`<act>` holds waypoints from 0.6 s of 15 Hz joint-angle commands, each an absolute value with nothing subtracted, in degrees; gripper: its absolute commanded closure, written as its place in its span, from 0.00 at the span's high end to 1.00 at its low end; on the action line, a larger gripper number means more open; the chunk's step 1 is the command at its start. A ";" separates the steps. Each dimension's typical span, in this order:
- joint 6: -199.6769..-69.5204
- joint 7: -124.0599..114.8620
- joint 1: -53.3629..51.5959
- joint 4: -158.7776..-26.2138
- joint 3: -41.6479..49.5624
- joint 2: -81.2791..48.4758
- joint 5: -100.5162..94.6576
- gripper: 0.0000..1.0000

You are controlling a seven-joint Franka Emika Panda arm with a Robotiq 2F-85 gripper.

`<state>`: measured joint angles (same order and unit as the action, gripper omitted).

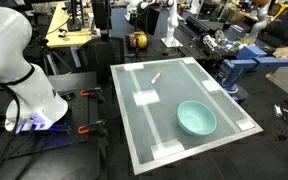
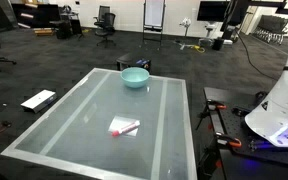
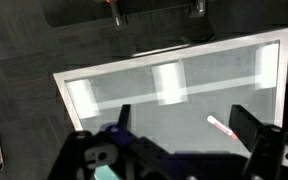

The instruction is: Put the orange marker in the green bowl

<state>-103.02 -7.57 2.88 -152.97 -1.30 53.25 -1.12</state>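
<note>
Orange marker flat on the table, outside the green bowl.

Lies on the pale frosted tabletop close to 1 edge, well apart from the bowl, which sits upright toward the opposite corner, nothing visible inside it. Seen in both exterior views, with the arm's white base standing beside the table. In the wrist view, hovering above the tabletop: the gripper, its 2 dark fingers spread wide and holding nothing, marker on the surface below, close to 1 fingertip in the picture.
</note>
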 commanded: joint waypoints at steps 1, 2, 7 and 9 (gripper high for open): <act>-102.89 -7.47 3.00 -152.84 -1.37 53.20 -1.05 1.00; -102.89 -7.47 3.00 -152.84 -1.37 53.20 -1.05 1.00; -102.89 -7.47 3.00 -152.84 -1.37 53.20 -1.05 1.00; -103.54 -7.13 2.78 -152.75 -1.59 52.79 -1.32 1.00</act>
